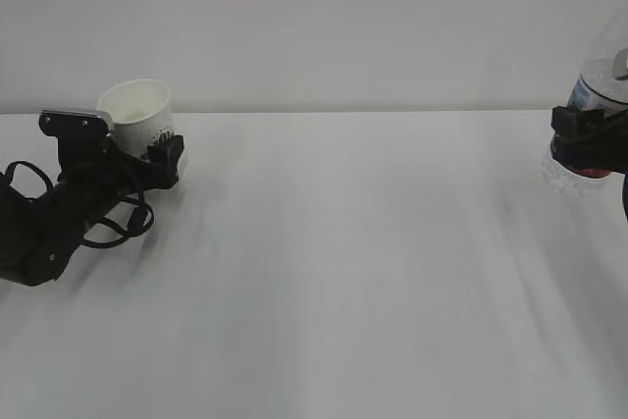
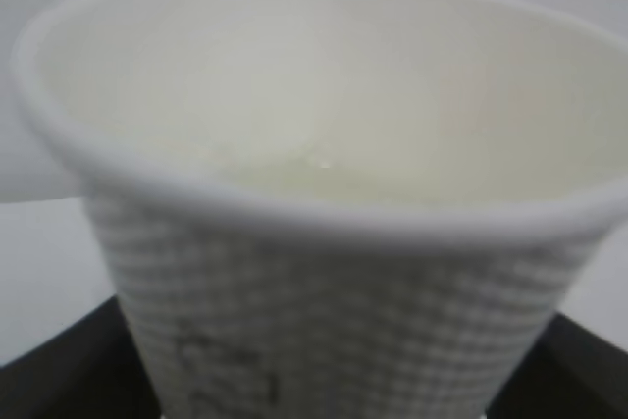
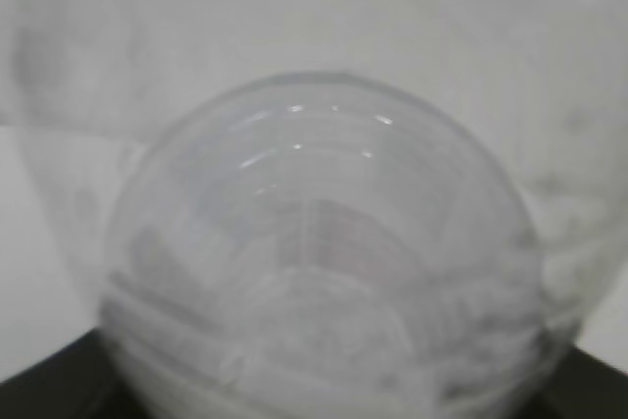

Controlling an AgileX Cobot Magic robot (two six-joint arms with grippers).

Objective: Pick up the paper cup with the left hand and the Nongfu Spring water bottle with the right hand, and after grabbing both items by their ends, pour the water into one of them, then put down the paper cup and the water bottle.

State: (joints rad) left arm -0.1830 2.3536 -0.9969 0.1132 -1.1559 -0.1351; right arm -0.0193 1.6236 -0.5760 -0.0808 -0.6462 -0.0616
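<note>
Bottle (image 1: 594, 110), cut off at right edge, gripped mid-body in my right hand (image 1: 587, 139). Paper cup (image 1: 139, 115) far left on white table (image 1: 343, 262), between my left hand's (image 1: 162, 159) fingers; grip or release unclear. Pale blank wall (image 1: 314, 17) behind.

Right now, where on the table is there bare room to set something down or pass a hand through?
The whole middle of the white table is bare, from the paper cup and left hand at the far left across to the Nongfu Spring water bottle and right hand at the right edge. Only those two ends are crowded.
</note>
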